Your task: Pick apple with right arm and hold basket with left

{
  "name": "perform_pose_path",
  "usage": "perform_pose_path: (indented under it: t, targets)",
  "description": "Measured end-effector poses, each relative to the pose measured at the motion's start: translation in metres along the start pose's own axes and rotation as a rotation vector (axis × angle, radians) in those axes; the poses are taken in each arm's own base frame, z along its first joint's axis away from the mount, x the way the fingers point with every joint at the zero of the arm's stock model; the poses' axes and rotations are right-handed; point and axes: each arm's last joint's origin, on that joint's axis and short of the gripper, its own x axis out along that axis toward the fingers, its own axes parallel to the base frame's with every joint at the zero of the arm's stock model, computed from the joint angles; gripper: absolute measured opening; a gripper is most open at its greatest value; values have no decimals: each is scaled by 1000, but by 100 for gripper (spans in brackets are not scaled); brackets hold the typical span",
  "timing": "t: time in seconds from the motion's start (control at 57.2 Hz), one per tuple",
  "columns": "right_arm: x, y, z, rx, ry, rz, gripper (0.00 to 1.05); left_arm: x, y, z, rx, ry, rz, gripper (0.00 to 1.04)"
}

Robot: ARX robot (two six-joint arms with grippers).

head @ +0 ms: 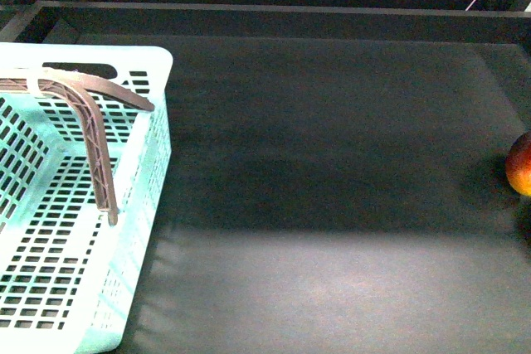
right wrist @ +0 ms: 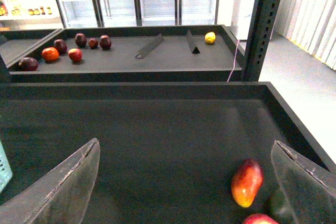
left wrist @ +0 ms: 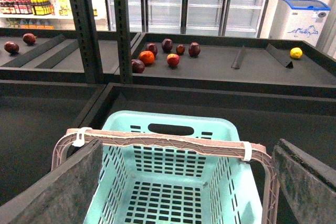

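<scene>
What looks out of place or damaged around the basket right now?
Only the swing handle of the basket: a white tie is wrapped round it near each corner, like a makeshift fix. The basket itself sits upright and nothing is spilled.

Basket [head: 141, 57] smooth glossy plastic; shelf [head: 332, 163] matt, faintly textured.

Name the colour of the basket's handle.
Brownish-grey handle, clearest in the left wrist view.

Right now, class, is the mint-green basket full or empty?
Empty, as far as shown: the basket has only bare slotted floor visible in the left wrist and front views.
</scene>
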Motion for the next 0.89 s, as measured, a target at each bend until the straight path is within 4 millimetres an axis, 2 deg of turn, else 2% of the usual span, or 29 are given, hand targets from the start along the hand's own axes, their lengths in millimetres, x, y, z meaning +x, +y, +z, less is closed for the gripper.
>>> perform_pose_path:
  t: [0.454, 0.489, 0.524, 0.577, 0.664, 0.752, 0.891]
  targets:
    - [0, 0, 0, 0, 0, 0, 96, 0, 0, 0, 0, 0, 0, 98]
    - [0, 0, 0, 0, 0, 0, 96, 0, 0, -1, -61, 63, -33, 98]
    - [0, 0, 0, 0, 0, 0, 96, 2, -1, 0, -240, 257, -70, 98]
    - [0, 0, 0, 0, 0, 1, 96, 8, -2, 3, -397, 338, -58, 98]
    - [0, 0, 0, 0, 0, 1, 96, 21, -2, 18, -636, 361, -60, 98]
    - [0, 0, 0, 0, -1, 1, 96, 34, -1, 30, -797, 364, -63, 98]
    - [0, 0, 0, 0, -1, 0, 96, 65, 8, 24, -1052, 446, 11, 98]
